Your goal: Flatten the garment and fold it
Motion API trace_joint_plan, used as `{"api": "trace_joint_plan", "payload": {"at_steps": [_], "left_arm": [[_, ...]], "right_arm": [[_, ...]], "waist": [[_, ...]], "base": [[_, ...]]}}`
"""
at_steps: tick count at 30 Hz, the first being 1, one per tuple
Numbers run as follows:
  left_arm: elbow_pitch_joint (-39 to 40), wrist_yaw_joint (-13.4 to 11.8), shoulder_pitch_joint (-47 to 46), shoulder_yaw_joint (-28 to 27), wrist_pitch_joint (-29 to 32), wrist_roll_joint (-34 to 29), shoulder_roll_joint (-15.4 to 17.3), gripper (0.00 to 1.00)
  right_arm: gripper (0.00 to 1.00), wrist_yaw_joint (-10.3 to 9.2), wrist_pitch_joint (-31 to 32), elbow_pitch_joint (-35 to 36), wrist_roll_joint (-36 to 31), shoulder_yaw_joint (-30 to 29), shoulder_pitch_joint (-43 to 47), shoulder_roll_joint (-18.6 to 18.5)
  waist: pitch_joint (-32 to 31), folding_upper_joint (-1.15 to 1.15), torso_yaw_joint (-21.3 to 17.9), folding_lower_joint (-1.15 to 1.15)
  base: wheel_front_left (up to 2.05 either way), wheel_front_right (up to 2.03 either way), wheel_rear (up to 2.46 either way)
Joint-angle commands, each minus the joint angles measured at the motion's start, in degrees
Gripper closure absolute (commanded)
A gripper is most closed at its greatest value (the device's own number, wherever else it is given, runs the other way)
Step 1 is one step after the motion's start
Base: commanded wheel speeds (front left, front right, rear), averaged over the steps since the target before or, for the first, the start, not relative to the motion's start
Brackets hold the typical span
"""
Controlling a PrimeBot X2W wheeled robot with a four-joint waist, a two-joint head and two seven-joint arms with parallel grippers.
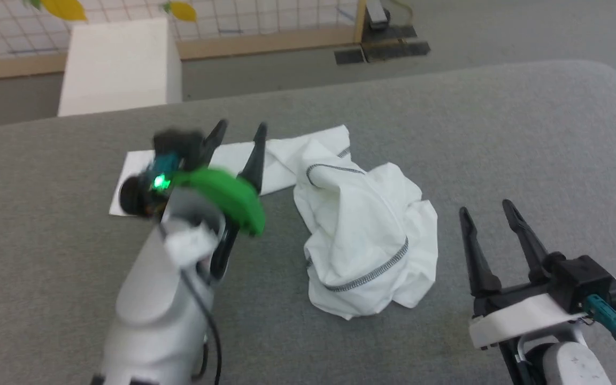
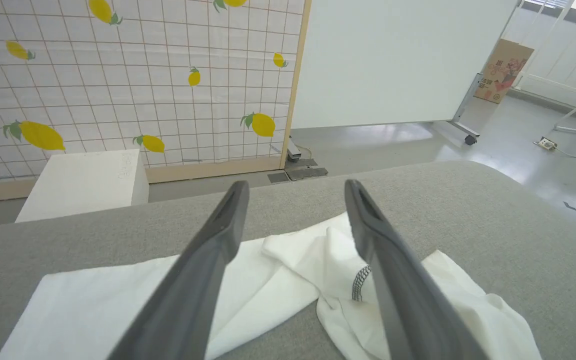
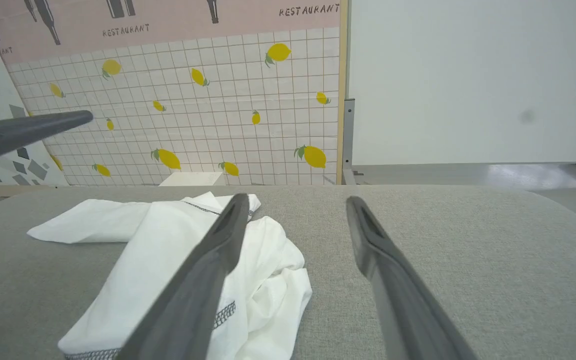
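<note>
**Operator:** Where is the garment?

**Spotter:** In front of you is a wide grey padded surface. A white box stands beyond its far edge, on your left. The garment lies on the grey surface near the middle. Most of it is bunched in a heap, with one flat white part stretched out toward your left.

**Operator:** And my grippers?

**Spotter:** Your left gripper hangs over that flat part, fingers spread, with nothing between them. It is blurred in the head view, but it does not touch the cloth. Your right gripper sits to the right of the heap, clear of it, fingers spread and empty. Dark grey zigzag stitching runs along the garment's seams.
</note>
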State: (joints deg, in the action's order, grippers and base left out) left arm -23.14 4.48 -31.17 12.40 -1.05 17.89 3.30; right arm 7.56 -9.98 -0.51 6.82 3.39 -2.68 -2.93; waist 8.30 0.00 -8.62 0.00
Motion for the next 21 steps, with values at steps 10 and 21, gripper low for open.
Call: {"api": "trace_joint_plan", "payload": {"at_steps": [10, 21], "left_arm": [[-20.64, -3.61, -19.70, 5.02, 19.72, 6.46, -0.40, 0.00], [-29.49, -4.13, -24.32, 10.40, 36.35, 4.04, 0.45, 1.00]], "right_arm": [[0.00, -0.08, -3.24, -4.38, 3.11, 2.92, -4.35, 0.05], [0.00, -0.08, -4.52, -6.68, 3.57, 3.72, -4.74, 0.05]], "waist": [[9.20, 0.00, -11.16, 0.00], [7.65, 0.00, -11.68, 0.00]], "base": [[0.00, 0.00, 0.00], [0.00, 0.00, 0.00]]}}
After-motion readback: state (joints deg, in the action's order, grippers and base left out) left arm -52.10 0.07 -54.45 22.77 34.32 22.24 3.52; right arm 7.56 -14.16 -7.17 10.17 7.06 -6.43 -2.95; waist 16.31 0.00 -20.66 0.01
